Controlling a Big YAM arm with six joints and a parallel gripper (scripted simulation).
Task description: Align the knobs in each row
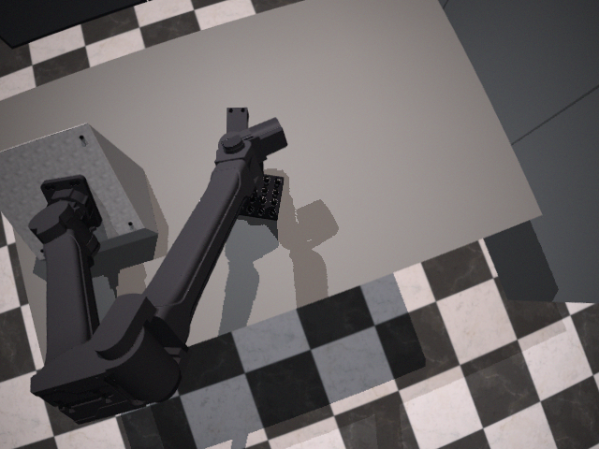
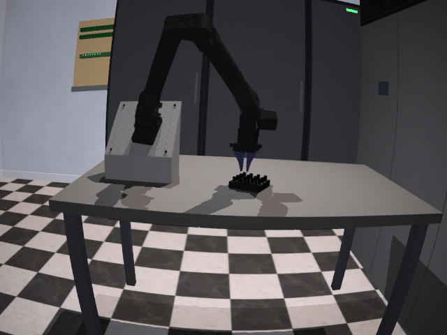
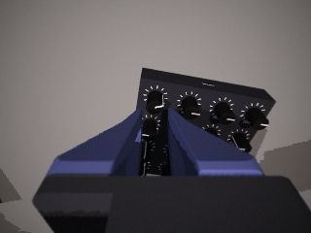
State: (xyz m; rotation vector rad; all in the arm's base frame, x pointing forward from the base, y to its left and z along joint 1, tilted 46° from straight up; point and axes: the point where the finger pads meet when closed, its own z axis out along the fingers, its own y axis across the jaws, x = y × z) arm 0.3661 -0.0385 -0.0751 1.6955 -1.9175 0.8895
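Observation:
The black knob box [image 1: 267, 217] [image 2: 245, 187] [image 3: 177, 80] stands on the table. Its socket [image 3: 208, 83] is at the top in the wrist view. Knob A1 [image 3: 155, 99], knob A2 [image 3: 189, 105], knob A3 [image 3: 223, 110] and knob A4 [image 3: 255, 116] have lines toward the right; A1's slants slightly more rearward. Knob B1 [image 3: 150, 127] has its line leftward; knob B4 [image 3: 241, 141] has its line up-left. My fingers hide much of the other rows. My gripper [image 2: 244, 170] [image 3: 155, 116] is narrowly open, empty, just above the knobs. In the top view the arm hides it.
The arm's grey pedestal [image 1: 116, 193] [image 2: 139, 167] stands on the table [image 1: 387, 145] [image 2: 343, 190], left of the box. The arm arches high between pedestal and box. Dark cabinets [image 2: 252, 72] stand behind the table.

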